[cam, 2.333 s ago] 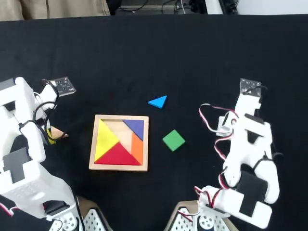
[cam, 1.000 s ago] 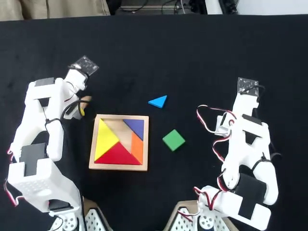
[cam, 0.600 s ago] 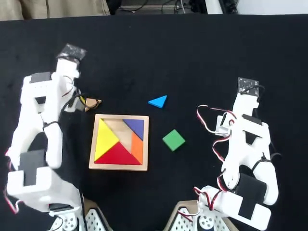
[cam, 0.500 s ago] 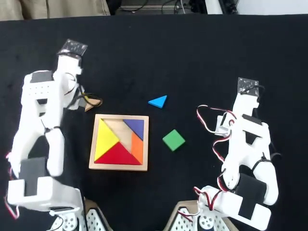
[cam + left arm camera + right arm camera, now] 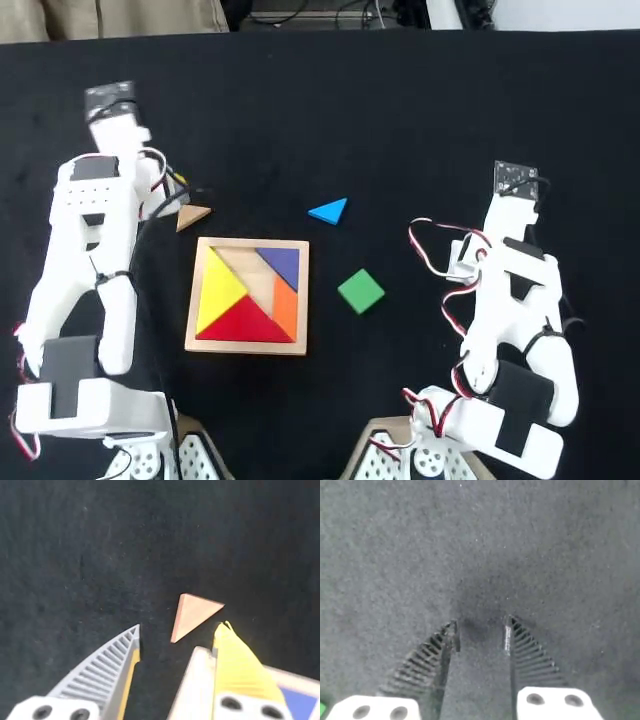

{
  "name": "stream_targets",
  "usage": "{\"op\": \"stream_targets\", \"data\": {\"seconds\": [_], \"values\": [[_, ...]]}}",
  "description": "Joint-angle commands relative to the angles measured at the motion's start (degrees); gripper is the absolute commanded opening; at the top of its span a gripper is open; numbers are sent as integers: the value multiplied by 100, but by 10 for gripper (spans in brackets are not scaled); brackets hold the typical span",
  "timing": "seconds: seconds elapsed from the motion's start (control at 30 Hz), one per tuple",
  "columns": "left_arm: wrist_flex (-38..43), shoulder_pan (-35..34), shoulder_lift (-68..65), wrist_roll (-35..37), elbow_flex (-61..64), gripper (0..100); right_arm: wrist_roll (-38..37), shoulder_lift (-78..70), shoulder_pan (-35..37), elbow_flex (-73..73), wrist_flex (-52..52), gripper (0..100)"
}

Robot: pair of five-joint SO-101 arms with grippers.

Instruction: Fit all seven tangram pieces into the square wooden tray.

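The square wooden tray (image 5: 200,300) holds yellow, red, orange and blue pieces, with bare wood left at its upper middle. A tan triangle (image 5: 192,215) lies flat on the cloth just off the tray's far left corner. My left gripper (image 5: 176,196) is open right beside it. In the left wrist view the triangle (image 5: 194,614) rests loose at the tips of the gripper (image 5: 179,628). A blue triangle (image 5: 329,211) and a green square (image 5: 360,291) lie right of the tray. My right gripper (image 5: 480,627) is open above bare cloth.
Black cloth covers the whole table. The right arm (image 5: 510,300) stands folded well to the right of the green square. The tray's corner (image 5: 192,680) lies close under the left gripper's yellow finger (image 5: 240,665).
The left arm carried the tan triangle from left of the tray to beyond its far left corner, let it go there and drew back slightly. The right arm stayed still.
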State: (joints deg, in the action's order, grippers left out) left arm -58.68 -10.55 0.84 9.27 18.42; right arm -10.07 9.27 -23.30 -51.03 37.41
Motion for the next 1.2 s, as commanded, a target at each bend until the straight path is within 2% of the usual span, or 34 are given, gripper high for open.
{"op": "stream_targets", "data": {"seconds": [0.0,0.07,0.17,0.23,0.3,0.5,0.63,0.77,0.93,1.17], "values": [[202,180,-202,343,-215,236,-70,75,114,92,-62,152],[264,251,-413,-290,-312,236,-70,75,114,84,-53,152],[0,224,-765,-2549,-866,236,-70,75,114,84,-44,152],[-563,154,-1037,-3956,-1402,236,-62,75,114,84,-44,152],[-1327,84,-1301,-4738,-2141,236,-35,75,114,84,-53,152],[-3174,251,-2752,-5081,-4576,236,-62,75,114,84,-44,152],[-3640,312,-4026,-4809,-6264,236,-62,75,114,84,-44,152],[-4237,488,-5064,-5002,-7758,237,-70,75,114,84,-44,152],[-4220,505,-5758,-5705,-8435,237,-70,75,114,84,-44,152],[-4220,418,-6057,-6277,-8479,237,-44,75,114,84,-44,152]]}}
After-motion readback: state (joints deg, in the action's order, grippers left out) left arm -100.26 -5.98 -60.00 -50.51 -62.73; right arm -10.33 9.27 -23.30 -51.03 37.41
